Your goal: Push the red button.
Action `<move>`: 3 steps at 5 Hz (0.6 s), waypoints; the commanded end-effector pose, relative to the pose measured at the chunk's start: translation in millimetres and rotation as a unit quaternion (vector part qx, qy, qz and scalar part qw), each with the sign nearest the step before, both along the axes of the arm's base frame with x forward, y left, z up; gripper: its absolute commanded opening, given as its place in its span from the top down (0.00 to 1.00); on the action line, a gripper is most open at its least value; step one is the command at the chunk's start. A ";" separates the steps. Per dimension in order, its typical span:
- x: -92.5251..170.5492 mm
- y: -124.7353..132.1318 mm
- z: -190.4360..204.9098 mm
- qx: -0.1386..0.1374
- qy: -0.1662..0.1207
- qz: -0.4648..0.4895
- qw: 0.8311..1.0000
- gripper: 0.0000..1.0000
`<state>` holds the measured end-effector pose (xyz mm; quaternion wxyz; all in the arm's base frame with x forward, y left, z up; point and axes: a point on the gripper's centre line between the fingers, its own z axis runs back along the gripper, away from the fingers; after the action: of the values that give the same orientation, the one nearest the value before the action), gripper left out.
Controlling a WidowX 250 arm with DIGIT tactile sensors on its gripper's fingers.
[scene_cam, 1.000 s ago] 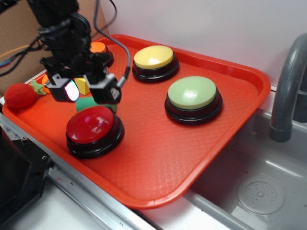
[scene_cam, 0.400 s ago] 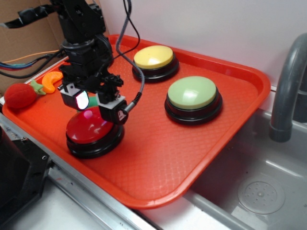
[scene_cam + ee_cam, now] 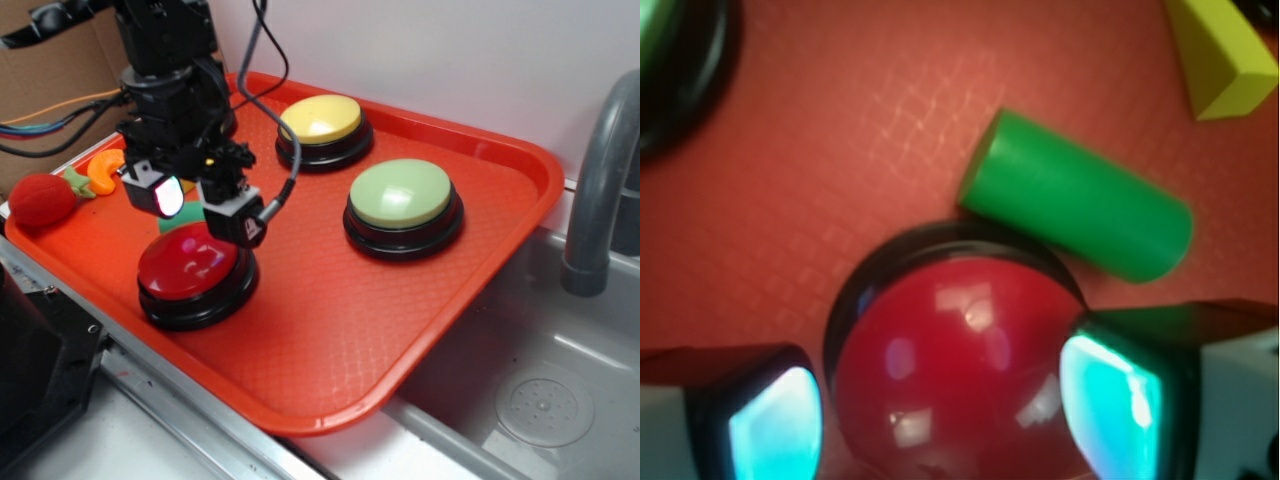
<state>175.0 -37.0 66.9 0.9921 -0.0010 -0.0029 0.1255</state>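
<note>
Directly above the red button (image 3: 189, 263), the end effector (image 3: 196, 208) hangs with its jaws spread wide and holding nothing; in the wrist view its two lit fingers (image 3: 1110, 400) straddle the dome (image 3: 965, 380), one on each side. Whether they touch the dome I cannot tell. The step in hand looks like the press itself: lined up, not clearly pushed down. A straight descent seems called for, so some part meets the dome's top. Just beyond lies a green cylinder (image 3: 1080, 210), touching the base, all on the orange tray (image 3: 330, 330).
</note>
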 end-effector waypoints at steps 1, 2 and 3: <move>2.4 -4.5 -2.1 -0.002 -0.016 -0.003 1.000 0.00; -6.1 -5.2 -28.8 -0.020 -0.004 0.006 1.000 0.00; -7.2 -4.0 -34.5 -0.021 -0.001 0.004 1.000 0.00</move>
<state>176.5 -39.8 39.9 0.9914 -0.0253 -0.0250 0.1259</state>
